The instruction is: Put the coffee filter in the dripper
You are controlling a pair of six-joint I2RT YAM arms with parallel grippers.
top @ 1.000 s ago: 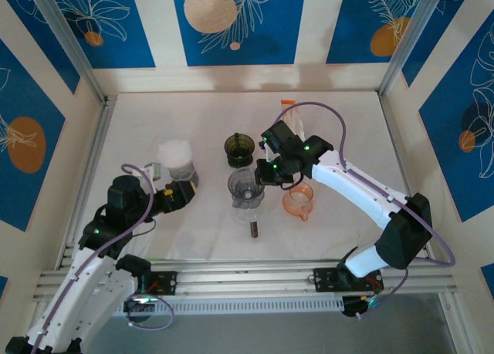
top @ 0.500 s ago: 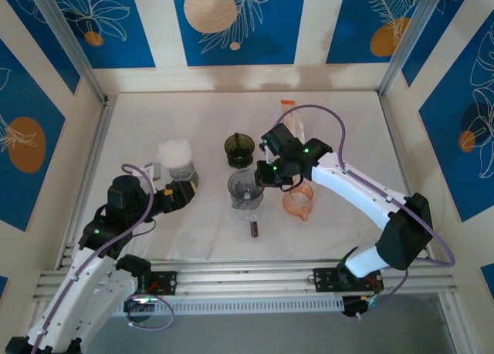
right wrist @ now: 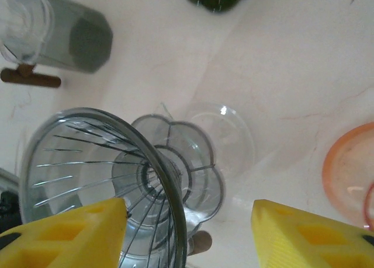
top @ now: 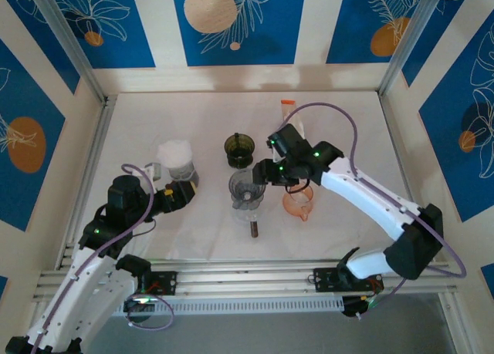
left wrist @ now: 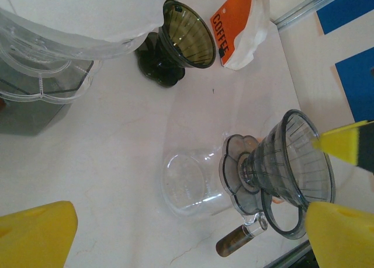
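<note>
your right jaws stand apart over the clear dripper (right wrist: pixel 87 163). in the right wrist view its rim runs down between the two yellow fingers (right wrist: pixel 315 233). the finger on the other side overlaps the rim's edge, so you cannot tell whether it touches. the dripper sits on a clear carafe (left wrist: pixel 190 183) at the middle of the surface (top: pixel 154 123), its ribs showing through the wall, and from above the right wrist covers part of its right side. the coffee filter (top: pixel 175 150) is apart from it, part of a white stack lying on top of a clear container (left wrist: pixel 41 63) at the left, just beyond your left jaws, which are spread wide. in the left wrist view the stack is cut off by the top edge and reads as a pale sheet. the coffee bag (left wrist: pixel 239 23) lies at the far side beside a dark dripper (top: pixel 239 147), and from above the right arm hides only the near end of the bag. an orange cup (top: pixel 298 200) sits just right of the carafe, half under the arm, and is cropped at the edge of the right wrist view. a brown handle (left wrist: pixel 235 242) pokes out below the carafe, and what it belongs to is hard to make out. a further yellow tip at the right edge of the left wrist view is too cropped to say whose it is.
</note>
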